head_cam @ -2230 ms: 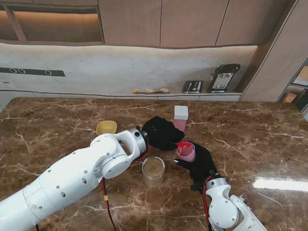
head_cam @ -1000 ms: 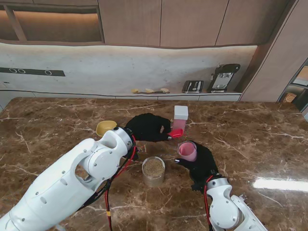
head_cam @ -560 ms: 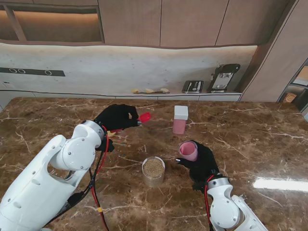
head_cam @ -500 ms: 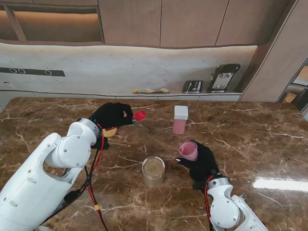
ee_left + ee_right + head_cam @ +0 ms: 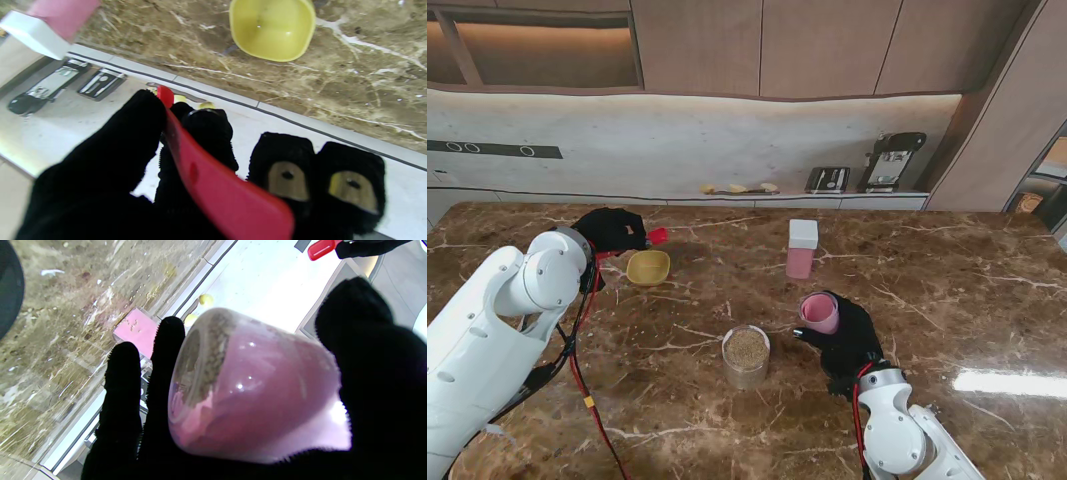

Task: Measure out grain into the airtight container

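Holding the grain cup tilted while the scoop is carried off to the left.

Nearest me, the right hand (image 5: 845, 340) grips the pink measuring cup (image 5: 817, 313), grain visible at its bottom, probably ready to tip. Just left stands the clear jar of grain (image 5: 746, 354). Farther off, the pink airtight container (image 5: 801, 249) waits with its white lid on. The left hand (image 5: 611, 231) pinches the red scoop (image 5: 656, 237) beside the yellow bowl (image 5: 648, 267), likely to set it down.

Bowl (image 5: 648, 266) far left – jar (image 5: 746, 355) nearest me, canister (image 5: 802, 249) behind.
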Robot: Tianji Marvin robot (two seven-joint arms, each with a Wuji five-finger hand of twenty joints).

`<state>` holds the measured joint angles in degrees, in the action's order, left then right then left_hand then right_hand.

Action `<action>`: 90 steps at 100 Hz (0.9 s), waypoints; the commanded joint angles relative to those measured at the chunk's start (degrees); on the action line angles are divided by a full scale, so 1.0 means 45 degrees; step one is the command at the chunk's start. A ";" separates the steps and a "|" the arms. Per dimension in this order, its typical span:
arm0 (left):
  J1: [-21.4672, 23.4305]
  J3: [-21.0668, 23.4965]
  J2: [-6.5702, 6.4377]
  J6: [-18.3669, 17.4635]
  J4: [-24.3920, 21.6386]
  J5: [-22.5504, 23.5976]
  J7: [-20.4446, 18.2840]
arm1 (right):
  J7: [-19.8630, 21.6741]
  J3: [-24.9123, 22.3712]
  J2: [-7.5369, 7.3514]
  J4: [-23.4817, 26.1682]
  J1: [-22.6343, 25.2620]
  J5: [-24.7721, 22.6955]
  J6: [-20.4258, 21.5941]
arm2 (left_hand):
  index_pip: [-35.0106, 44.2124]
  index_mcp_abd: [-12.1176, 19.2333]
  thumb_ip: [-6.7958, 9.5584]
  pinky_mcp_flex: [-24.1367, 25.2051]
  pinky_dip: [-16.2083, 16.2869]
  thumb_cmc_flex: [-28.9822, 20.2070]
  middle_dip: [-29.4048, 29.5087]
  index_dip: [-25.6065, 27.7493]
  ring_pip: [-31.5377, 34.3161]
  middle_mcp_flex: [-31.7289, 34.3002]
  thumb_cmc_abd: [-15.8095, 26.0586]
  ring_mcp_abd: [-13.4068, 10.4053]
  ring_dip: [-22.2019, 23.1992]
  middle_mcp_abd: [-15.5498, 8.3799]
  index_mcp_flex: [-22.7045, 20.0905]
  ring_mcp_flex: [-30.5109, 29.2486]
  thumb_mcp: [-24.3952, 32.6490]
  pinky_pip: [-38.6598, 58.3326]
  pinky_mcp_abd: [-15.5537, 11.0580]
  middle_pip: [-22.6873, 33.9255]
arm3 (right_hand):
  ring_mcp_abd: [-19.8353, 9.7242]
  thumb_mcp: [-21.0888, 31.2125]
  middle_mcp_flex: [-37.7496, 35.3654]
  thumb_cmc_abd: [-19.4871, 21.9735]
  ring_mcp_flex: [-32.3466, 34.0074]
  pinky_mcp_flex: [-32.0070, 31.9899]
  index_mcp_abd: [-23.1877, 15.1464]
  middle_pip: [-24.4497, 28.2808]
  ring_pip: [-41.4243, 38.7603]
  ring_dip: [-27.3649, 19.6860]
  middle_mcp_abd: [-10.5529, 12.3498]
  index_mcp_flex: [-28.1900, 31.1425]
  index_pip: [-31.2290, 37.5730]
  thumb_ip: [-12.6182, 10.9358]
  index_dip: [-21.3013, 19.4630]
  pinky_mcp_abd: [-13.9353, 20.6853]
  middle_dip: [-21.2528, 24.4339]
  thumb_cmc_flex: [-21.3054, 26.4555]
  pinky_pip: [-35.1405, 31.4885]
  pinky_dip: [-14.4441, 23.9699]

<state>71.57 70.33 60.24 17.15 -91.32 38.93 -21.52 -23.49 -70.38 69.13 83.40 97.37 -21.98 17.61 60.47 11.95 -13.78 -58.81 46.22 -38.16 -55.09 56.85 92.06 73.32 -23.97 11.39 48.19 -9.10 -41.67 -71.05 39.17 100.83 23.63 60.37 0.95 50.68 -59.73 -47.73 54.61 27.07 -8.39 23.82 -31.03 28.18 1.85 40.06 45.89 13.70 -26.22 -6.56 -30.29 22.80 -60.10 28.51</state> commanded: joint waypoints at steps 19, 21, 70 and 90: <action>-0.1247 -0.0793 -0.0076 0.0277 0.1840 0.0129 -0.0204 | 0.0170 -0.0023 0.0013 0.0024 0.0091 0.0050 -0.0187 | 0.0348 0.1035 0.0144 -0.0539 0.0175 -0.0873 0.0033 -0.0083 0.1070 0.0959 0.0358 0.0295 0.0039 -0.0214 -0.0387 -0.0362 0.0573 0.1942 0.0266 0.0332 | -0.0177 0.1795 0.0026 0.2707 -0.0150 -0.0050 -0.1118 -0.0064 0.0034 0.0171 0.0385 0.0715 0.0109 0.0459 0.0030 0.0078 0.0106 0.0463 0.0042 0.0112; -0.1336 -0.0872 -0.0071 0.0321 0.1982 0.0094 -0.0203 | 0.0168 -0.0024 0.0014 0.0024 0.0089 0.0051 -0.0196 | 0.0353 0.1032 0.0149 -0.0539 0.0176 -0.0890 0.0033 -0.0081 0.1070 0.0959 0.0362 0.0294 0.0039 -0.0216 -0.0383 -0.0362 0.0576 0.1942 0.0265 0.0330 | -0.0180 0.1792 0.0025 0.2712 -0.0144 -0.0050 -0.1116 -0.0064 0.0032 0.0172 0.0383 0.0719 0.0110 0.0459 0.0028 0.0078 0.0106 0.0457 0.0042 0.0112; -0.2914 -0.2686 0.0130 0.0662 0.4906 -0.0631 0.0330 | 0.0210 -0.0052 0.0002 0.0041 0.0079 0.0044 -0.0299 | 0.0394 0.1071 0.0143 -0.0540 0.0187 -0.0919 0.0006 -0.0099 0.1067 0.0954 0.0429 0.0292 0.0047 -0.0225 -0.0317 -0.0363 0.0460 0.1939 0.0260 0.0285 | -0.0181 0.1764 0.0026 0.2738 -0.0147 -0.0063 -0.1111 -0.0069 0.0033 0.0173 0.0383 0.0730 0.0099 0.0444 0.0023 0.0099 0.0107 0.0438 0.0052 0.0113; -0.3253 -0.3098 0.0232 0.0642 0.5691 -0.0933 0.0605 | 0.0244 -0.0045 -0.0005 0.0027 0.0065 0.0036 -0.0337 | 0.0402 0.1068 0.0148 -0.0539 0.0186 -0.0937 -0.0008 -0.0112 0.1067 0.0955 0.0446 0.0292 0.0049 -0.0211 -0.0310 -0.0363 0.0415 0.1927 0.0269 0.0268 | -0.0183 0.1762 0.0031 0.2727 -0.0160 -0.0068 -0.1111 -0.0073 0.0041 0.0170 0.0384 0.0729 0.0099 0.0439 0.0016 0.0086 0.0108 0.0452 0.0054 0.0115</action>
<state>57.16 56.71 60.97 20.04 -66.78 34.95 -18.95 -23.25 -70.55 69.07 83.70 97.36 -22.05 16.46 60.47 11.95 -13.78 -58.81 46.23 -38.18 -55.09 56.85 92.06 73.32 -23.95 11.40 48.19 -9.01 -41.67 -71.05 39.17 100.84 23.67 60.38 0.95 50.68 -59.73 -47.73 54.61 27.06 -8.39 23.82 -31.03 28.18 1.85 40.06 45.89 13.70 -26.22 -6.56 -30.29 22.80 -60.10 28.51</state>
